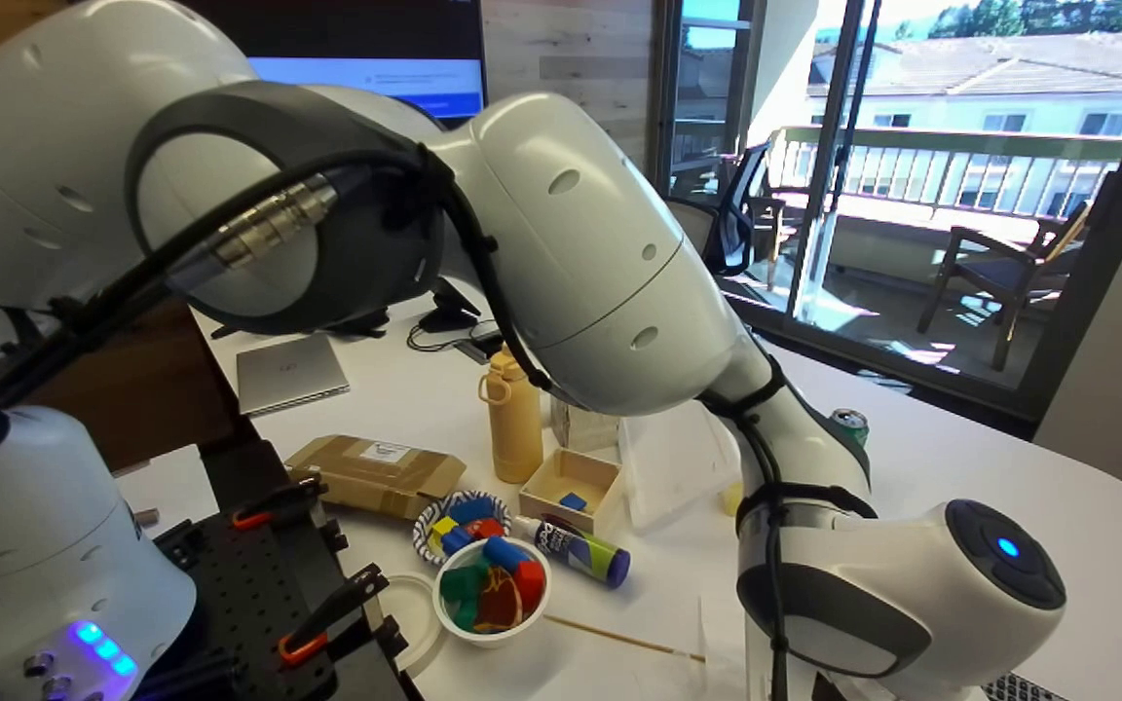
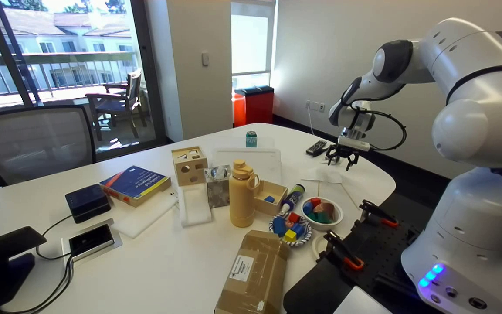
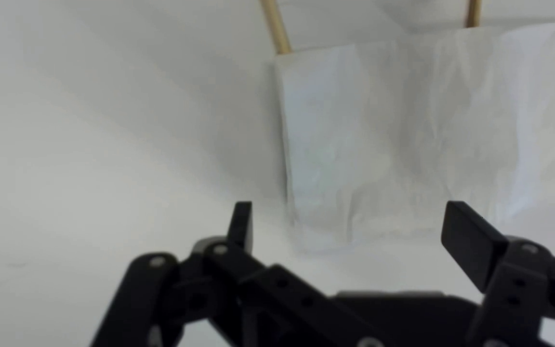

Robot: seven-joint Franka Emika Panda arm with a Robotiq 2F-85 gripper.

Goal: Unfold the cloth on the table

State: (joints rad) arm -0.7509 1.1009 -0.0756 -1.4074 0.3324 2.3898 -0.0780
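"How does the claw stand?"

"Released. Its jaws are spread wide over the table, and in the wrist view the gap between them shows white surface and a corner of the cloth."

"So the cloth is close by?"

"It lies on the table just ahead of the claw's tips, white and creased. The near corner falls between them; the rest runs out past the right edge of that view."

"Is the claw touching it?"

"No, it is held above it. One tip overlaps the cloth's near edge in the wrist view, which does not mean that they touch."

"What else is around the claw?"

"Beyond it, two thin wooden sticks run up to the cloth's far edge; whether they go underneath is hidden. In an exterior view a black remote lies near the claw, and a white bowl of coloured pieces stands well apart from it."
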